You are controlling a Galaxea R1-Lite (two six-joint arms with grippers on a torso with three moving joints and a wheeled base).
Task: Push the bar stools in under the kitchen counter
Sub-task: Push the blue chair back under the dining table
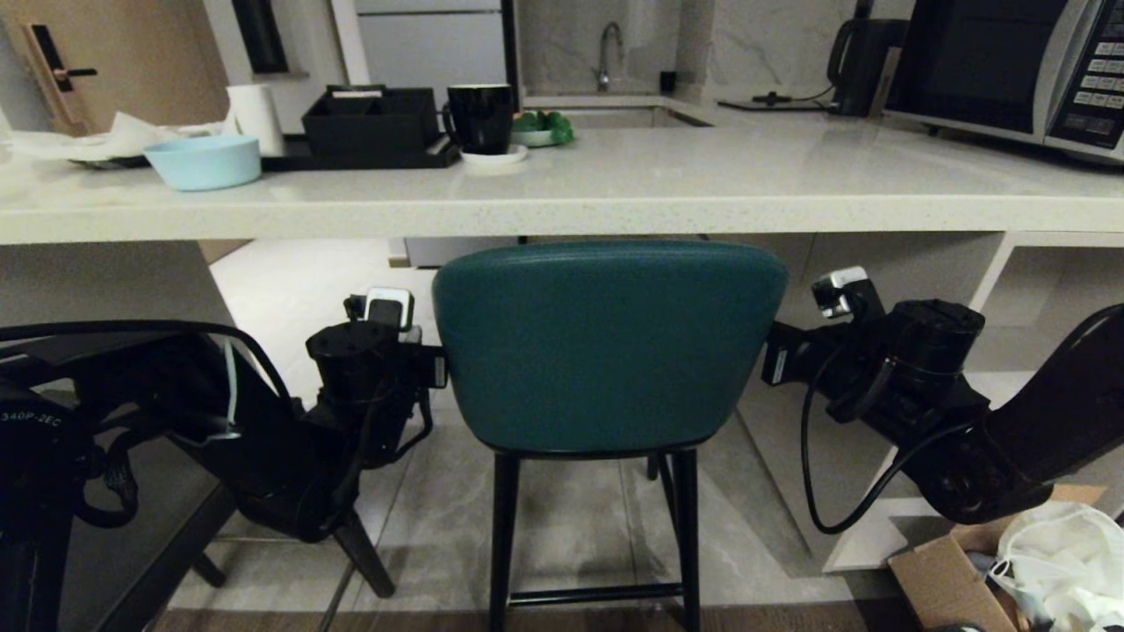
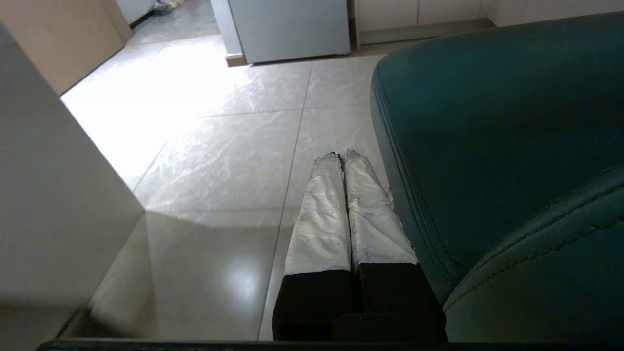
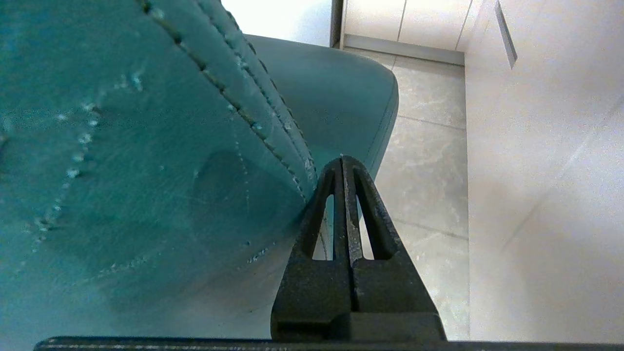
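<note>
Here the left tool [image 1: 436, 369] sits against the left edge of the teal stool [image 1: 606, 347], its two pads pressed flat together with nothing between them. In the left wrist view those fingertips [image 2: 321, 209] are wrapped in a rough, whitish, worn covering and lie just beside the stool's padded flank, probably so the closed fingers can act as a blunt bumper rather than a pincer. The stool itself stands centred in front of the table [image 1: 562, 206], its curved, rounded back just below the thick speckled stone edge and its thin black legs [image 1: 505, 535] on glossy grey floor tiles; the smooth leather shows raised stitched seams. On the right, the right tool [image 1: 773, 355] mirrors the left, its ribbed black fingers likewise brought tight together and holding nothing, touching the stool's right side. Bracketing both flanks should keep the stool from swivelling as it is driven under.
</note>
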